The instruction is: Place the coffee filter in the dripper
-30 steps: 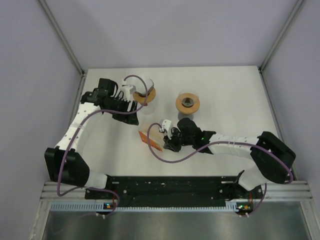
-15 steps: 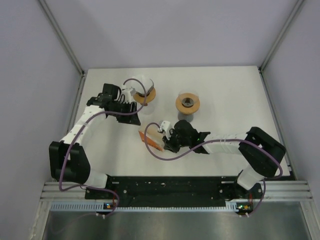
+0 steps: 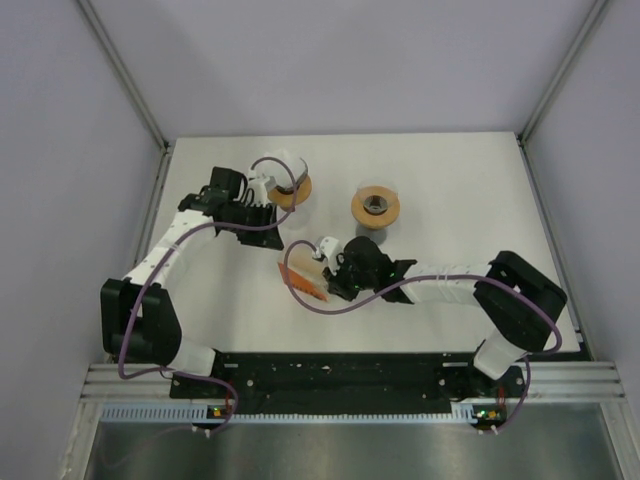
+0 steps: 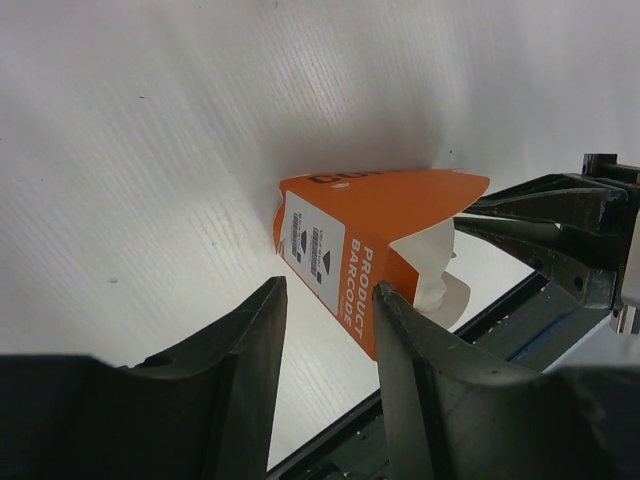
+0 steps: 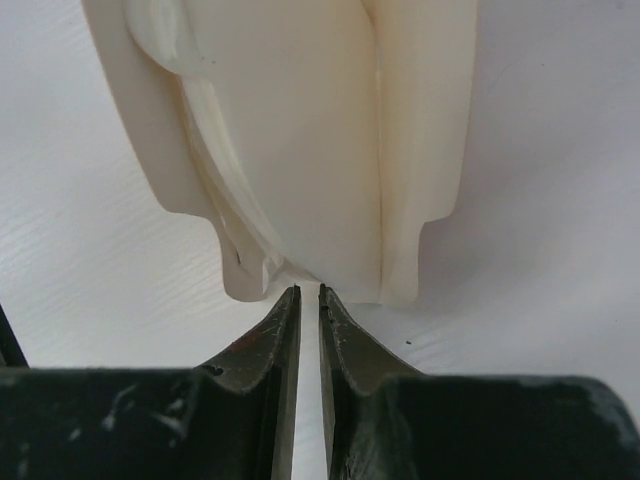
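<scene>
Top view: the right gripper (image 3: 330, 283) is still right by the orange box (image 3: 303, 280), as it was a second back. The left gripper (image 3: 268, 232) is near the box's far side, and the dripper (image 3: 375, 207) stands well apart, further back on the bench (image 3: 470, 190). Left wrist: jaws half open on nothing, narrower than before. The box label reads "PRODUCT BARCODE", and the coffee filter (image 4: 435, 270) pokes out of its open end. Right wrist: jaws nearly closed at the filter's bottom edge.
</scene>
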`<state>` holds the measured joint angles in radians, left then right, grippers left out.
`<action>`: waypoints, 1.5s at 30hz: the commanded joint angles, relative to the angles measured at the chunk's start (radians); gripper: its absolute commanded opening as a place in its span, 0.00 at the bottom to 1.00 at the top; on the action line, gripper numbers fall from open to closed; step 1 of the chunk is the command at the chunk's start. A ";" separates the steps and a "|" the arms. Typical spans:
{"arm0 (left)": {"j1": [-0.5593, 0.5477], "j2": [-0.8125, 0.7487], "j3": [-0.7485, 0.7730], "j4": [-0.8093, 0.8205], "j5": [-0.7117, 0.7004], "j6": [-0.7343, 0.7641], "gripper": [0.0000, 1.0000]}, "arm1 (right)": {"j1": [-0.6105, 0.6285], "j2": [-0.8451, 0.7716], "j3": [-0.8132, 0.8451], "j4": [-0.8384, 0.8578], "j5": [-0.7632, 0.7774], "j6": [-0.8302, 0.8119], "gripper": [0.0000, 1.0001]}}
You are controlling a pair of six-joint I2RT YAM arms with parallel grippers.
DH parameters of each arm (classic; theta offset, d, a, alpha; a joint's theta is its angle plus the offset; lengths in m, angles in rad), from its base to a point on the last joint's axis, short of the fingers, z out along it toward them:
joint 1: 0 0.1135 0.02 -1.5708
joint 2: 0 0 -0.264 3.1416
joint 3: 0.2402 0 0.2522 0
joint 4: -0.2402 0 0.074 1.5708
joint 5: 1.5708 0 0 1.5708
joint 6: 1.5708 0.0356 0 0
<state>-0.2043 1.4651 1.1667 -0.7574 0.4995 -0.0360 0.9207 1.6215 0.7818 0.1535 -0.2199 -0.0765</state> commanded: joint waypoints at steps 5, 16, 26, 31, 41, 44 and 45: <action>-0.003 -0.002 0.031 0.014 -0.009 -0.004 0.46 | 0.015 -0.058 0.045 -0.052 0.106 0.043 0.15; 0.000 -0.026 0.117 -0.059 0.020 0.025 0.51 | 0.017 -0.112 0.037 -0.095 -0.095 0.099 0.17; -0.001 -0.045 0.045 -0.023 0.088 0.012 0.61 | 0.014 -0.011 0.105 -0.066 -0.073 0.195 0.18; -0.006 -0.031 0.025 -0.005 0.091 0.001 0.59 | 0.006 0.017 0.123 -0.071 -0.047 0.227 0.16; -0.020 -0.019 -0.009 0.026 0.031 -0.001 0.50 | -0.011 -0.001 0.139 -0.080 -0.036 0.231 0.18; -0.023 -0.017 -0.009 0.027 0.016 0.004 0.49 | -0.025 -0.023 0.126 -0.078 -0.044 0.228 0.20; -0.023 -0.015 -0.010 0.027 0.013 0.004 0.48 | -0.032 -0.023 0.122 -0.072 -0.050 0.233 0.20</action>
<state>-0.2211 1.4559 1.1610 -0.7692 0.5323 -0.0353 0.9089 1.6318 0.8738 0.0566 -0.2611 0.1509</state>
